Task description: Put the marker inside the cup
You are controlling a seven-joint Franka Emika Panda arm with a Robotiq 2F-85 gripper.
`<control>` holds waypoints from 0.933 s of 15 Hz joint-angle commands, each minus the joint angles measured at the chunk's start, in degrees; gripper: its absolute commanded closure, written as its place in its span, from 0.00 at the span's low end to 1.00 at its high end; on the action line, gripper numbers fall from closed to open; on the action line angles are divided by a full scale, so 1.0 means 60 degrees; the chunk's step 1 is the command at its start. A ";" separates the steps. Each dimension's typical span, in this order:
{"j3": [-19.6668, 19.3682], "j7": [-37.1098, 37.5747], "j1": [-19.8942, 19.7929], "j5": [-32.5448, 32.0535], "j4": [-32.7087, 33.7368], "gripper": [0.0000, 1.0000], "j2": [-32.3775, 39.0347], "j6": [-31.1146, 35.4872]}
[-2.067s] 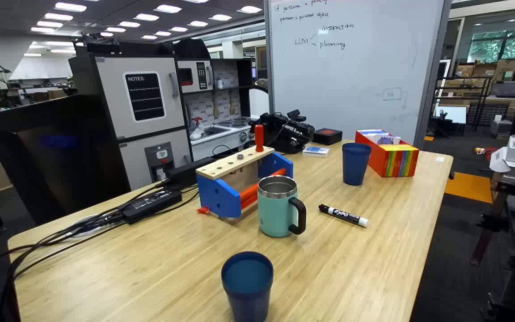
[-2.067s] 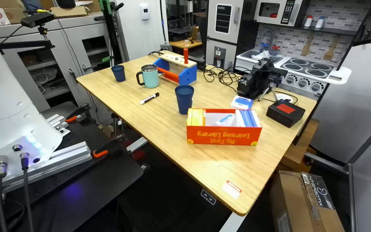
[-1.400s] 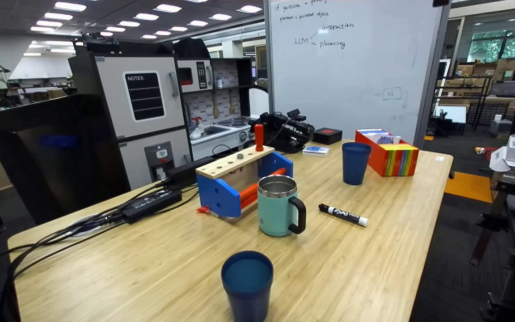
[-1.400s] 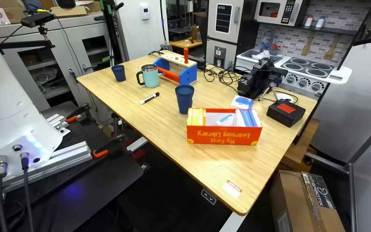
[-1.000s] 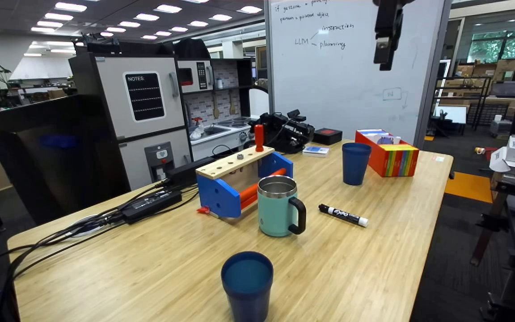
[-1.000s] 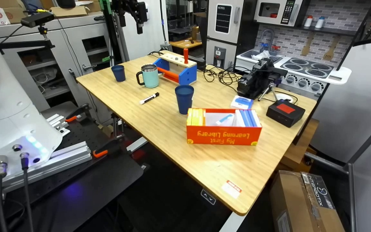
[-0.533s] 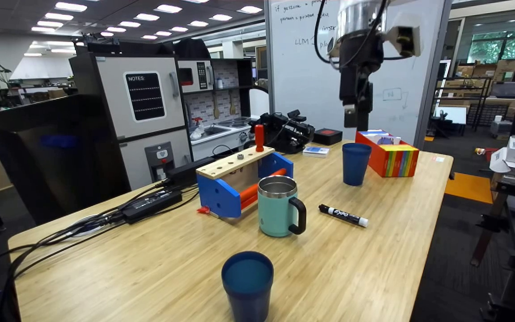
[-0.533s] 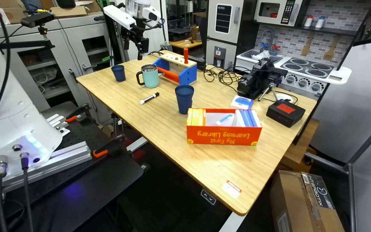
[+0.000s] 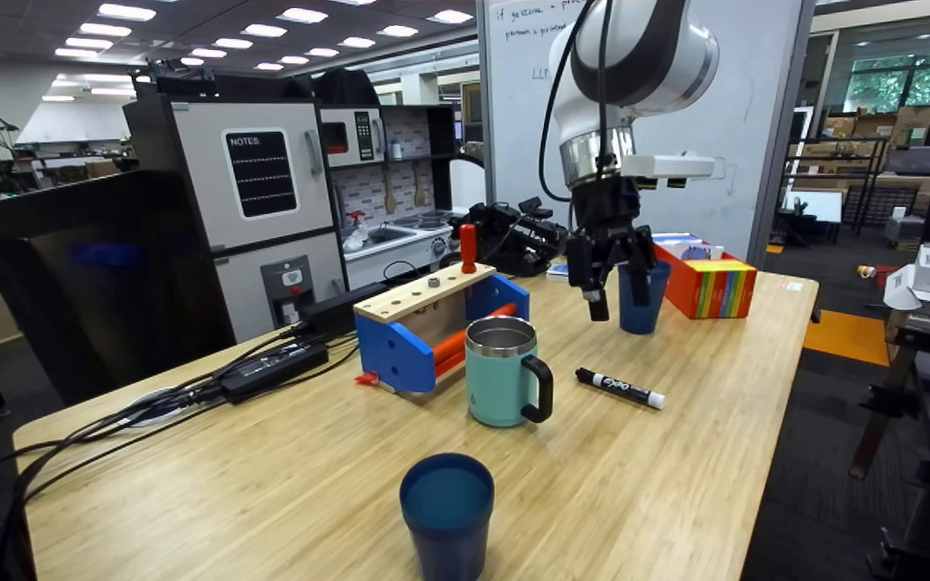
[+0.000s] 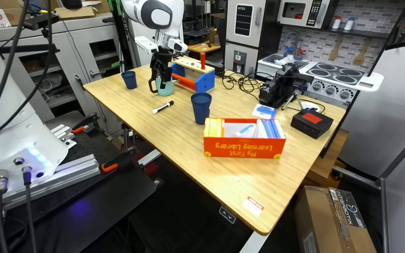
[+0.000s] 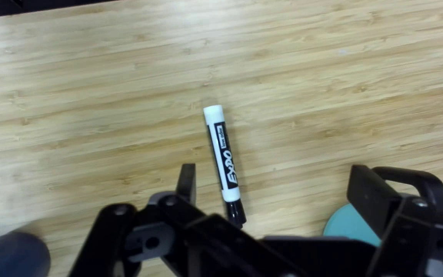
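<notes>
The marker, black with white band and white end, lies flat on the table in both exterior views (image 9: 620,388) (image 10: 163,107) and in the wrist view (image 11: 224,157). The cup, a medium-blue tumbler, stands upright beside the red box (image 9: 646,303) (image 10: 201,108). Its dark side shows at lower left in the wrist view (image 11: 10,254). My gripper (image 9: 620,307) (image 10: 159,83) (image 11: 273,167) is open and empty, above the table. Its fingers stand wide apart, pointing down; the marker appears between them in the wrist view, nearer the left finger. The gripper partly covers the cup in an exterior view.
A teal mug (image 9: 501,379) (image 10: 165,88) (image 11: 350,227) with black handle stands close to the marker. A darker navy-teal cup (image 9: 446,516) (image 10: 129,80) stands farther off. A toy workbench (image 9: 400,355), a red book box (image 10: 244,147) and cables (image 9: 182,395) are on the table.
My arm has come into view from above and lowered over the table, towards the marker and mug. The gripper now shows open. The marker, cups and mug have not moved.
</notes>
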 commanded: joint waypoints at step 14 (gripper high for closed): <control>-0.0159 0.2133 0.0780 -0.1578 -0.0453 0.00 0.0959 0.2279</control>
